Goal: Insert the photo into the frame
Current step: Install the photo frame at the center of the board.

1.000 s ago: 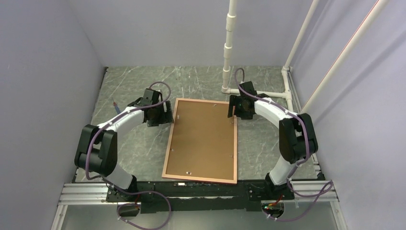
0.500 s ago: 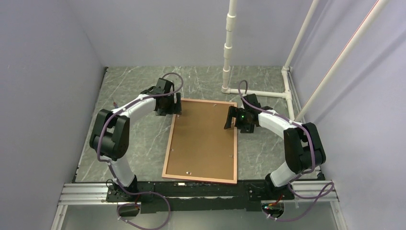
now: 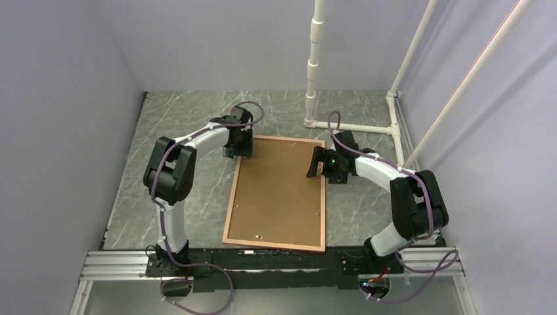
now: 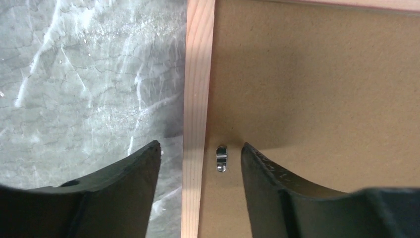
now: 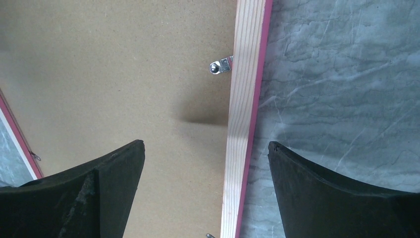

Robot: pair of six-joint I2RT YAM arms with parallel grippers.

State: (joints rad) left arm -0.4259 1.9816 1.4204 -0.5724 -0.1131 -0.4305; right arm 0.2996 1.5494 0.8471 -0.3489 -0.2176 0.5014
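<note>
The left gripper's (image 4: 200, 145) fingers (image 4: 124, 193) stand moderately apart and grip nothing. They straddle the left rail of the frame (image 4: 197, 74), one tip over the table (image 4: 89, 89) and the other over the brown backing board (image 4: 317, 89). A small metal turn clip (image 4: 221, 158) sits between them, just inside the rail. Whether either tip touches the surface below cannot be told.

The right gripper's (image 5: 206, 144) fingers (image 5: 99, 193) are spread much wider and are also empty. One is over the board and the other over the table, with the frame's right rail running between them. A second clip (image 5: 221, 65) sits on that rail just beyond the tips.

From above, the frame lies flat and back side up in the middle of the table, with the board filling it. Its long axis runs from near to far. The near short edge lies close to the aluminium base rail (image 3: 118, 262), and the far end leans slightly to the right. Both grippers hang over the far half, the left one near the far left corner and the right one over the right rail, about a third of the way down. Beyond them a white pipe stand (image 3: 314, 65) rises from the back of the table.
</note>
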